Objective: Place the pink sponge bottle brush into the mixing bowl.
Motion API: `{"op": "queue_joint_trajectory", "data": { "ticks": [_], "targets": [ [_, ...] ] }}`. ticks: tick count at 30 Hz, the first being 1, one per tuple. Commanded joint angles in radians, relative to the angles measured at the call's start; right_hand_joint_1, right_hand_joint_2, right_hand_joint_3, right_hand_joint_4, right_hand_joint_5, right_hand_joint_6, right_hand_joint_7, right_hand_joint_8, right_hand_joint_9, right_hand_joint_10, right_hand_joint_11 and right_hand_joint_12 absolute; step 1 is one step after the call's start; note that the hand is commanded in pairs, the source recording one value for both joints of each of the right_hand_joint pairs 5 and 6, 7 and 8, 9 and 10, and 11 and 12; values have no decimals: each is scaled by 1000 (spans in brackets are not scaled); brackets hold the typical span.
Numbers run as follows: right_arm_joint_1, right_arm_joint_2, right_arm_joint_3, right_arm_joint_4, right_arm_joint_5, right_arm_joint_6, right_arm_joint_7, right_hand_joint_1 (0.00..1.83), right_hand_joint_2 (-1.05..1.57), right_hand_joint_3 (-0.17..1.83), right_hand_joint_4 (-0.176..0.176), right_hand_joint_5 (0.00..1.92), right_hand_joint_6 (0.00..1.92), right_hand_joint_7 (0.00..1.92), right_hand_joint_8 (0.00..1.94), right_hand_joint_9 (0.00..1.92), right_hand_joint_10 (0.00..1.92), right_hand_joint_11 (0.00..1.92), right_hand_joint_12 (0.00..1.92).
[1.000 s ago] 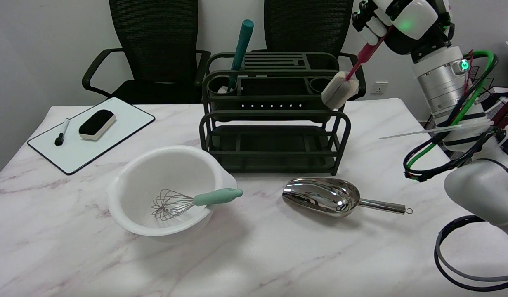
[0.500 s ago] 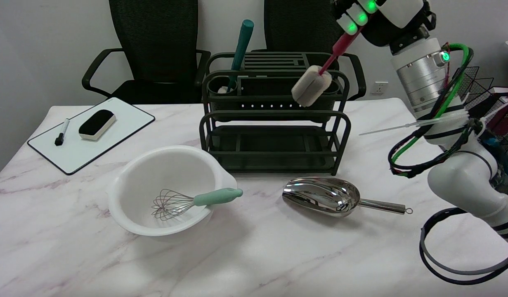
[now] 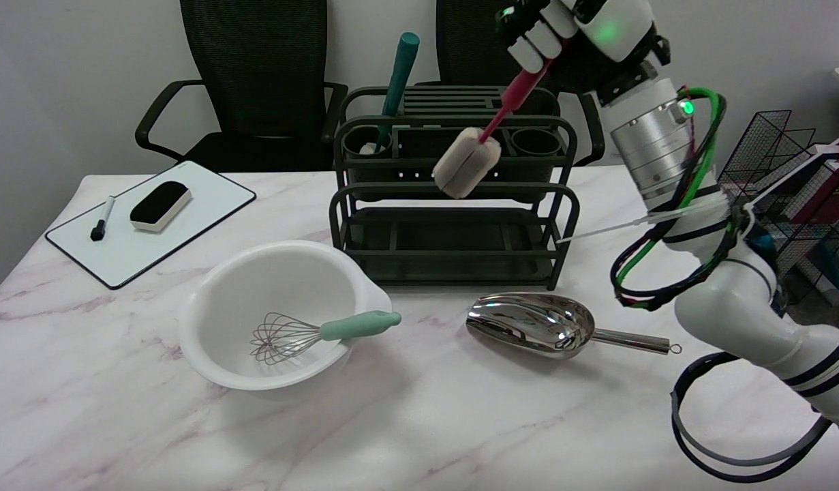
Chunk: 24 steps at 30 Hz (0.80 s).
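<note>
One hand of mine, the right hand, is raised at the far right with its fingers closed around the pink handle of the pink sponge bottle brush. I hold it tilted, its pale sponge head hanging lowest, in the air in front of the dark green two-tier metal rack. Nearer and to the left, the white plastic mixing bowl sits on the marble worktop with a mint-handled wire whisk inside. Right of it lies a shiny steel scoop.
</note>
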Motion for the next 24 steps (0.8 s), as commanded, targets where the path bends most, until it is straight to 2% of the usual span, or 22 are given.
{"op": "queue_joint_trajectory", "data": {
  "ticks": [1,10,17,24],
  "targets": [
    [8,-69,-140,0,27,-14,1,894,1173,863,0,1920,1920,1920,1920,1920,1920,1775,1775],
    [48,-88,-167,-4,27,-127,-1,894,1215,858,0,1920,1920,1920,1920,1920,1920,1742,1742],
    [106,-166,-230,-6,16,-244,-3,894,1230,865,0,1920,1920,1920,1920,1920,1920,1731,1731],
    [118,-220,-276,-29,15,-282,-8,891,1242,860,0,1920,1920,1920,1920,1920,1920,1732,1732]
  ]
}}
